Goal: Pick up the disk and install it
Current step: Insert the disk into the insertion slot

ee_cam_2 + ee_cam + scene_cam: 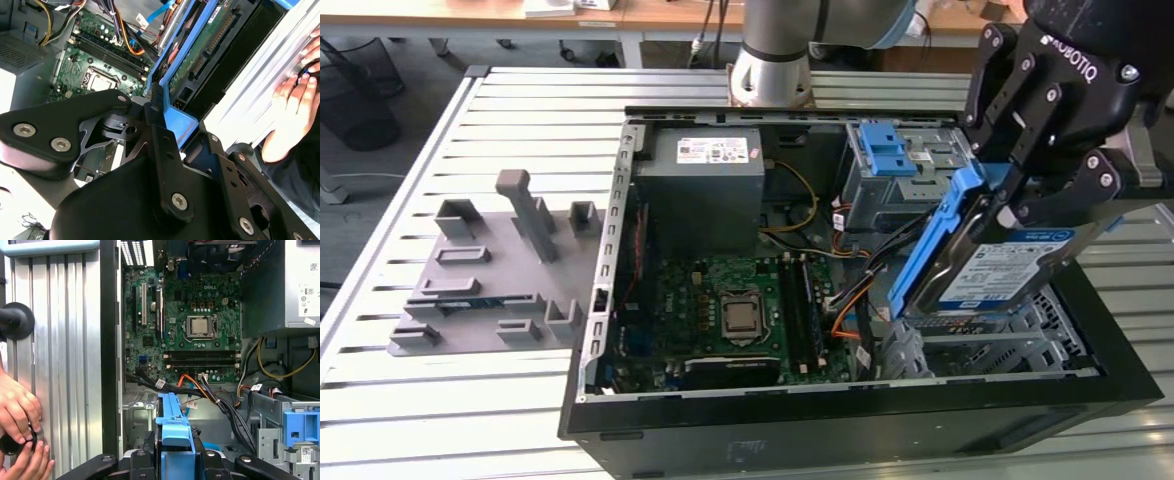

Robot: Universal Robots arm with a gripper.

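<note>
My gripper [1034, 200] is shut on the disk [1003, 268], a silver drive with a blue-and-white label in a blue bracket. It hangs tilted on edge above the metal drive cage [987, 345] at the exterior view's right of the open computer case. In the second wrist view the disk [200, 50] shows its green circuit side, with the gripper [185, 131] clamped on the blue frame. The first wrist view looks along the disk's blue bracket [172, 425], held edge-on between the fingers [148, 446].
The case holds a motherboard [734, 310], a grey power supply [707, 190], blue-latched drive bays [894, 150] and loose cables [220, 400]. A grey fixture [494, 270] lies on the slatted table. A person's hands [20, 412] rest on the table beside the case.
</note>
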